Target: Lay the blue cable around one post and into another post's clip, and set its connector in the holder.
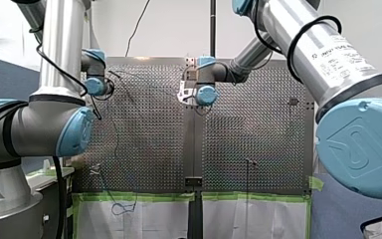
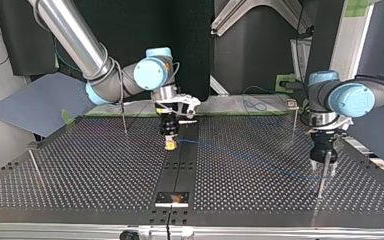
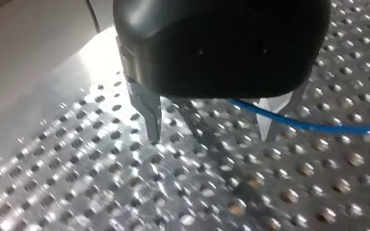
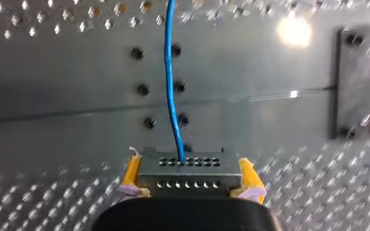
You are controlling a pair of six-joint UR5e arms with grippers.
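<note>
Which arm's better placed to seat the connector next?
Right. My right gripper is shut on the connector, yellow pads on both sides, with the blue cable leading out ahead, over the centre strip. My left gripper is open by a post, holding nothing.

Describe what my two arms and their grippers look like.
Both my left arm and my right arm are silver tubes with light-blue joint caps. The right one carries a looped black cable and a printed label; my left gripper has a black housing and metal fingers, while my right gripper is black with yellow pads.
</note>
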